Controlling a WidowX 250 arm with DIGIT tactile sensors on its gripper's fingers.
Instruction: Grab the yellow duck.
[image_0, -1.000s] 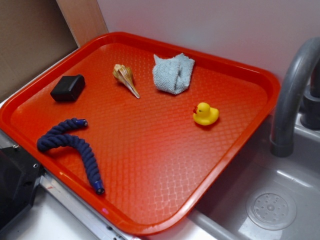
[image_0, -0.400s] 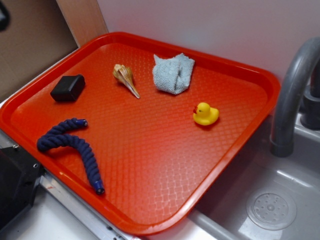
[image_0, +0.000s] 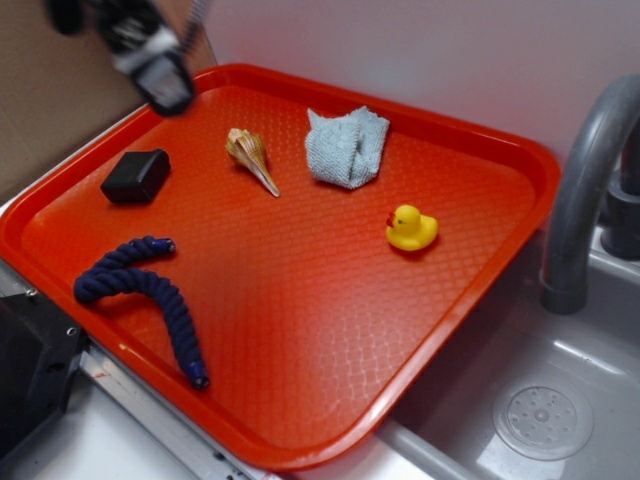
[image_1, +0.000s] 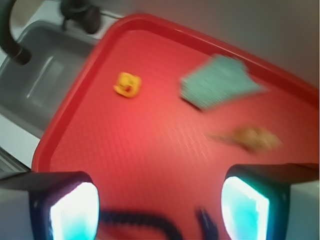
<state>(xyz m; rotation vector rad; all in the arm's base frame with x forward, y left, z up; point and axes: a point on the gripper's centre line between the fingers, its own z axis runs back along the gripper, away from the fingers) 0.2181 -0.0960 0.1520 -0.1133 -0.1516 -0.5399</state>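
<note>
The yellow duck (image_0: 411, 228) sits upright on the right part of the red tray (image_0: 300, 400). It shows blurred in the wrist view (image_1: 127, 84), far ahead and left of centre. My gripper (image_0: 165, 85) hovers, blurred, high over the tray's far left corner, well away from the duck. In the wrist view the gripper (image_1: 159, 202) is open and empty, its two fingers wide apart, one fingertip (image_1: 75, 210) at lower left.
On the tray lie a tan seashell (image_0: 250, 155), a grey-blue cloth (image_0: 345, 147), a black block (image_0: 135, 176) and a dark blue rope (image_0: 150, 295). A grey sink (image_0: 540, 400) with a faucet (image_0: 585, 190) stands right of the tray.
My gripper has come into view at the upper left over the tray's far corner. The duck and the other things have not moved.
</note>
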